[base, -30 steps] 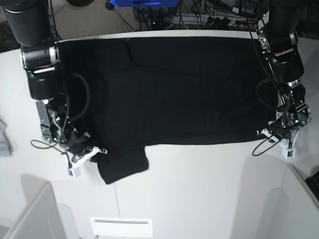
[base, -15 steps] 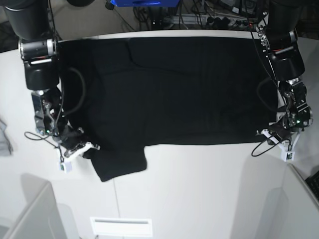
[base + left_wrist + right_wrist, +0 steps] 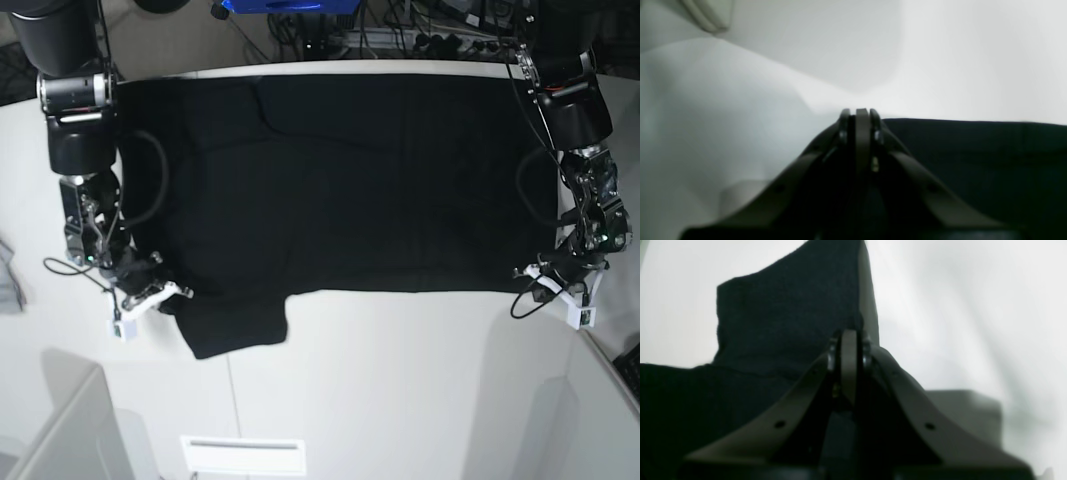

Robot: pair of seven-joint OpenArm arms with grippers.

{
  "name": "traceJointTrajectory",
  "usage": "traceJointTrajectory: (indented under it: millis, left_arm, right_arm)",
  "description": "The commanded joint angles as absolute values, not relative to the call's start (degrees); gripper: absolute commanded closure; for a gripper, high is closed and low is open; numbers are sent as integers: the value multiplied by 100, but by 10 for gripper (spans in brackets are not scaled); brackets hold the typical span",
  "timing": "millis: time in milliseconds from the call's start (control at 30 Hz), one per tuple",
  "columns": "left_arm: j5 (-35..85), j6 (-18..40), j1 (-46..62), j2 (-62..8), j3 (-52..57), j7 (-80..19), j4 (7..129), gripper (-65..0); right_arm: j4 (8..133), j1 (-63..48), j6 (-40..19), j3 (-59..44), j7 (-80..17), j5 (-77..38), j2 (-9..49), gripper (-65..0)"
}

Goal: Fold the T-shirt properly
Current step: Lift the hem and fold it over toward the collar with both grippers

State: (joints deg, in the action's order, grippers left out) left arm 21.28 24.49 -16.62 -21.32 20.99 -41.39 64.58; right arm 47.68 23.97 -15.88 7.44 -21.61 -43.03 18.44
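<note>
Black T-shirt (image 3: 340,180) spread flat on white table (image 3: 400,400), left gripper (image 3: 553,276) pinched together on its hem corner, right gripper (image 3: 165,296) clamped on sleeve edge (image 3: 790,306) at the opposite side

- In the base view we see even, bright overhead light; the white table (image 3: 400,380) is nearly washed out toward 6 o'clock.
- The T-shirt (image 3: 340,180) reads as a flat black mass, and we make out only faint folds.
- Soft shadows fall beside the arms at 9 and 3 o'clock.
- In both wrist views we find heavy blur: the near gripper parts are out of focus and dark.
- The left wrist view glares white toward 2 o'clock.
- In the right wrist view we see grainy cloth (image 3: 783,306).
</note>
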Motion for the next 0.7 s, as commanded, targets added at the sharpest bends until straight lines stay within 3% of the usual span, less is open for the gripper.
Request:
traceJointTrajectory:
  millis: [0, 433, 667]
  left_arm:
    - [2237, 2484, -1736, -2255, 2123, -4101, 6563, 0]
    - [2325, 2492, -1253, -2360, 2598, -4347, 7213, 0]
    - [2325, 2800, -1156, -2343, 2677, -4602, 7407, 0]
  right_arm:
    - [4884, 2580, -1622, 690, -2026, -4356, 1930, 0]
    - [5191, 2211, -1622, 673, -2026, -4382, 2053, 0]
    - [5596, 2000, -1622, 673, -2026, -4374, 2053, 0]
